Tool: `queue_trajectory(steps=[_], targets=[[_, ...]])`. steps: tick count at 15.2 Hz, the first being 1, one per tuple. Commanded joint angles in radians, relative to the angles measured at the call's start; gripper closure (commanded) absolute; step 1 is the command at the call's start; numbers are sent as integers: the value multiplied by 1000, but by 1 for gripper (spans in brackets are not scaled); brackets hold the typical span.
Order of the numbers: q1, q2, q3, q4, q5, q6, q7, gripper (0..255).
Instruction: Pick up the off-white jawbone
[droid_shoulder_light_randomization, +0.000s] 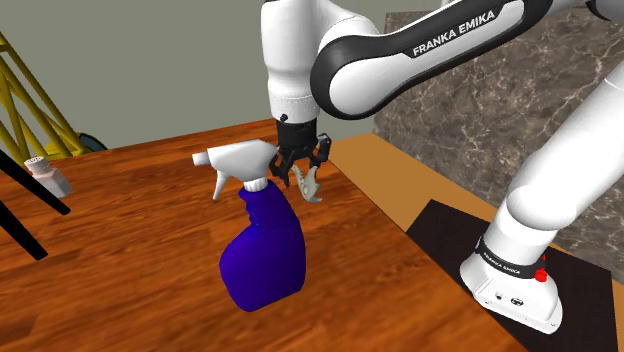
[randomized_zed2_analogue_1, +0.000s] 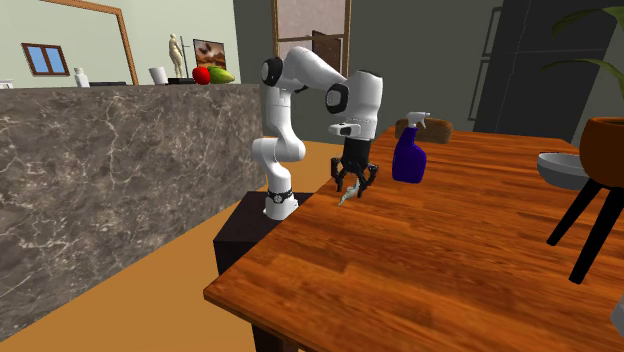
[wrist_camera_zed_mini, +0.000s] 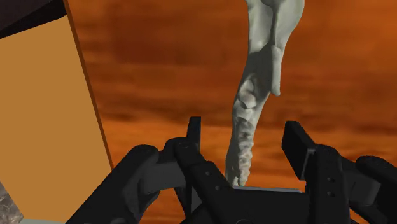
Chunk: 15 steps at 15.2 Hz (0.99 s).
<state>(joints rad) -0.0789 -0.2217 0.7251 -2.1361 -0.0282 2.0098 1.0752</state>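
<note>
Wrist view gives you the clearest read: the fingers (wrist_camera_zed_mini: 194, 130) of the gripper (wrist_camera_zed_mini: 245, 132) stand apart, and the off-white jawbone (wrist_camera_zed_mini: 256, 95) runs lengthwise between them with a gap on each side, so nothing is clasped. In the shoulder view you see the gripper (droid_shoulder_light_randomization: 300, 165) pointing down at the brown wooden desk (droid_shoulder_light_randomization: 130, 250), the jawbone (droid_shoulder_light_randomization: 313, 188) right at its tips, near the desk edge. Just beside it stands a blue spray bottle (droid_shoulder_light_randomization: 262, 250) with a white trigger head.
</note>
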Motion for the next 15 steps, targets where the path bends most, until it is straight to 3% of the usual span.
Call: queue_trajectory(steps=[1, 9, 15], targets=[[0, 0, 0, -3, 0, 3, 0, 255], [0, 2, 1, -1, -2, 3, 1, 255], [0, -17, -12, 64, 11, -76, -19, 255]])
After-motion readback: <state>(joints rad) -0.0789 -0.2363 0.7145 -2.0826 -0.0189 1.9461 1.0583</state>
